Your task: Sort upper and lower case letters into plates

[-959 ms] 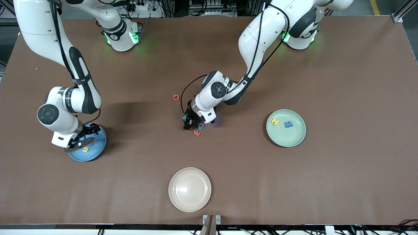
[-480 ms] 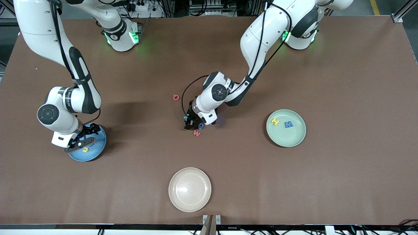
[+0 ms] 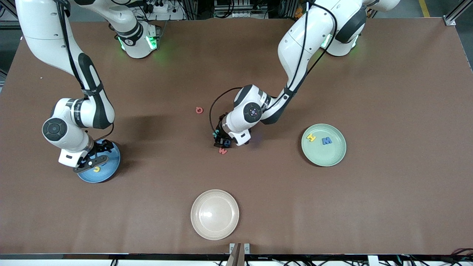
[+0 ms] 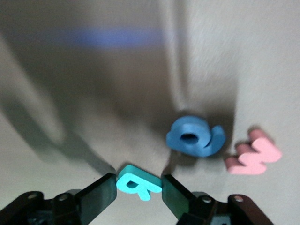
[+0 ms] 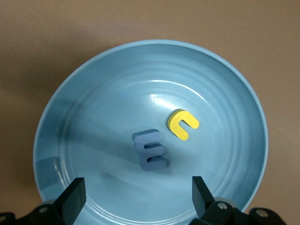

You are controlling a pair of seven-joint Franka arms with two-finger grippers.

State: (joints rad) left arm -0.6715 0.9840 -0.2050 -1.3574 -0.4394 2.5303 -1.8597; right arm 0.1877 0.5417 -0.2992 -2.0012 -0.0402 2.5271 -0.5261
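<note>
I have the left arm reaching down from its base to mid-table, elbow bent, wrist pitched steeply. Its left gripper (image 4: 138, 187) is clenched on a teal letter (image 4: 138, 182), one finger (image 4: 97, 196) against each side. Beside it lie a blue letter (image 4: 195, 137) and a pink letter (image 4: 253, 156), the pink one toward my five o'clock from the gripper in the front view; whether the teal piece is off the table I cannot tell.

A red letter (image 3: 199, 110) sits apart, toward ten o'clock. The right arm waits folded, its right gripper (image 5: 138, 199) spread wide and holding nothing over the blue plate (image 5: 61, 136), where a yellow letter (image 5: 183, 124) and a slate-blue letter (image 5: 150, 150) rest. The green plate (image 3: 334, 157) holds a yellow H (image 3: 311, 137) and a blue M (image 3: 326, 140). A cream plate (image 3: 214, 214) lies nearest the front camera.
</note>
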